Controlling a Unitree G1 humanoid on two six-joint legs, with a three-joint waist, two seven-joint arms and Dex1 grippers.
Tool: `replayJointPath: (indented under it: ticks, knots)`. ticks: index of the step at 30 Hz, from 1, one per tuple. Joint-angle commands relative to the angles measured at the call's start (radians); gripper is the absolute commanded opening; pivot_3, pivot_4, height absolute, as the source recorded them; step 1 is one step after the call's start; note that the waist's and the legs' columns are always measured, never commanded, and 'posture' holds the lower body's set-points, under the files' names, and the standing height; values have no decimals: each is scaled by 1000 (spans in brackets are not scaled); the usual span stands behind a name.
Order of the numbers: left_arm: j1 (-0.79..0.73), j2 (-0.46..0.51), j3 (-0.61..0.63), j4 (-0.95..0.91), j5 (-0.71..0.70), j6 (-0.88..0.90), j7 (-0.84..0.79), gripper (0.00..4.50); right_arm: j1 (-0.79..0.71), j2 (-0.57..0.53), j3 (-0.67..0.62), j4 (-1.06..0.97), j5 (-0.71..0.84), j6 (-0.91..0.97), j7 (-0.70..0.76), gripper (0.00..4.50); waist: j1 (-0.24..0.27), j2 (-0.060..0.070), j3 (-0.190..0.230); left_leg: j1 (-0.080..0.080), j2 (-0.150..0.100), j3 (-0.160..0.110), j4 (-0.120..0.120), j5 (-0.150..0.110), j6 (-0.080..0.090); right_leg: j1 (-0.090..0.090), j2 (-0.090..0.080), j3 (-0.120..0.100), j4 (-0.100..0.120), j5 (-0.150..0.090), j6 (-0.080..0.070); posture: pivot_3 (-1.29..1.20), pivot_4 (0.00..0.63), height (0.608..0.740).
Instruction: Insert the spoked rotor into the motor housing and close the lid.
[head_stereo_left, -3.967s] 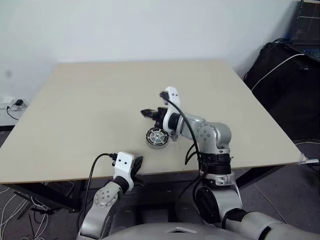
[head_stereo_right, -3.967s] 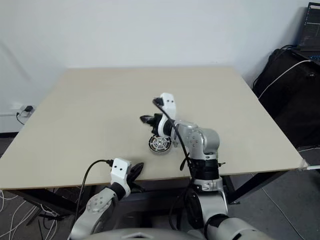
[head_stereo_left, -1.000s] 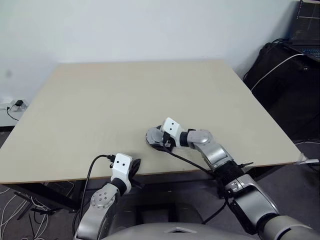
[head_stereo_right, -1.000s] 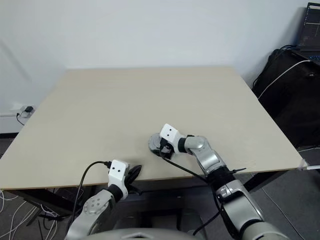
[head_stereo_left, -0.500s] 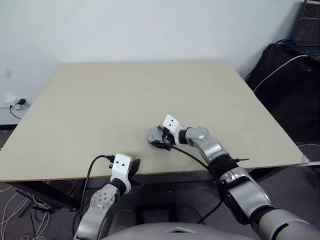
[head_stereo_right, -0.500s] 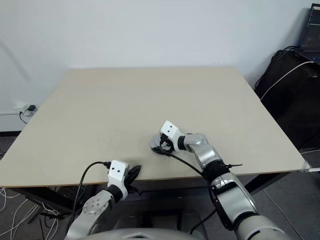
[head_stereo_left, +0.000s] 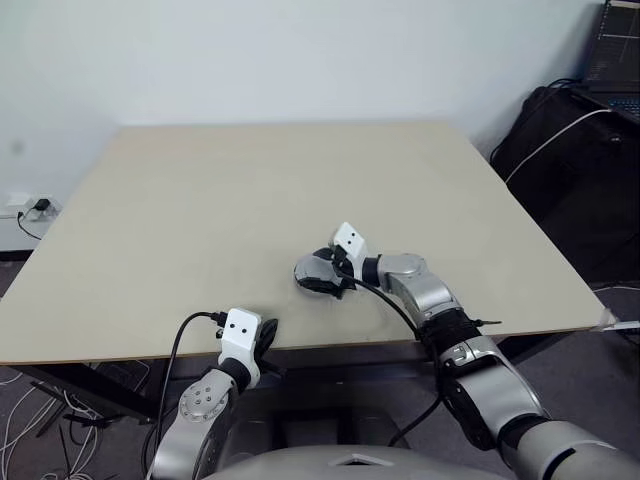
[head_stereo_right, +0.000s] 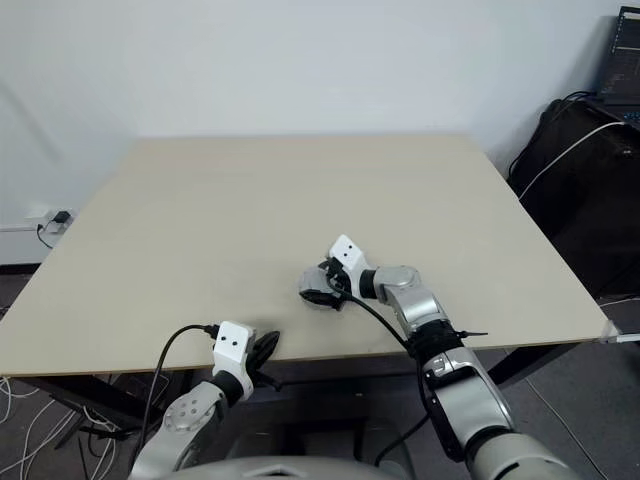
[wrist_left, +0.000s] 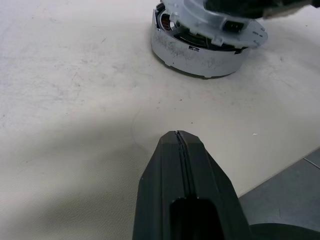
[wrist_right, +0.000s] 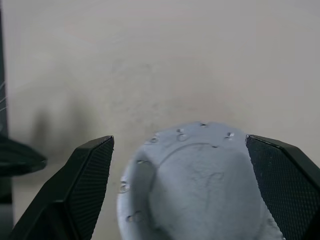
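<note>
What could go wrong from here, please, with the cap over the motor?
The lid seems to sit slightly askew on the motor housing, with a gap showing windings, so pressing might jam it. The right pincer straddles the lid with its fingers wide open; pulling away could nudge it off. The shut left pincer gives the housing no support.

Both eye views look from the head forward and down across the table (head_stereo_left: 200, 200), set slightly apart, so each takes in the whole tabletop and both arms. The left wrist view sits low at the table's near edge, looking along the left gripper (wrist_left: 178, 137) toward the housing (wrist_left: 197, 52) a little beyond. The right wrist view hangs close over the lid (wrist_right: 200, 175), facing across it between the right gripper's fingers (wrist_right: 85, 185). All four views share the housing.
</note>
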Motion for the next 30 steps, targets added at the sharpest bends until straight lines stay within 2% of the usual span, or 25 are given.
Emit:
replayJointPath:
  ticks: [1, 14, 17, 19, 30]
  knots:
    - [-7, -3, 0, -54, 0, -9, 5, 0, -30, 3, -22, 17, -15, -38, -31, 4475, 0, 0, 0, 0, 0, 0, 0, 0, 0, 0, 0, 0, 0, 0, 0, 0, 0, 740]
    - [-3, -5, 8, -56, -1, -13, 13, 0, -38, -10, 5, 111, -92, -68, -44, 4475, -2, 1, -1, 1, 0, 0, 0, 0, 0, 1, 0, 0, 0, 0, 0, 0, 0, 740]
    - [-4, -5, 6, -55, -2, -13, 14, 0, -37, -2, -10, 114, -83, -69, -49, 3865, -2, 1, -1, 1, 0, 0, 0, 0, 0, 1, 0, 0, 0, 0, 0, 0, 0, 740]
    - [-4, -4, 5, -55, -2, -13, 14, 0, -34, 1, -20, 105, -73, -68, -49, 3303, -2, 2, -2, 1, 0, 0, 0, 0, 0, 1, 0, 0, 1, 0, 0, 0, 0, 740]
    - [-3, -5, -1, -52, -3, -13, 11, 0, 12, 29, -76, 34, -21, -75, -87, 3289, -1, 2, -2, 0, 0, 1, 1, 0, 0, 1, 0, 1, 1, 0, 0, 0, 0, 740]
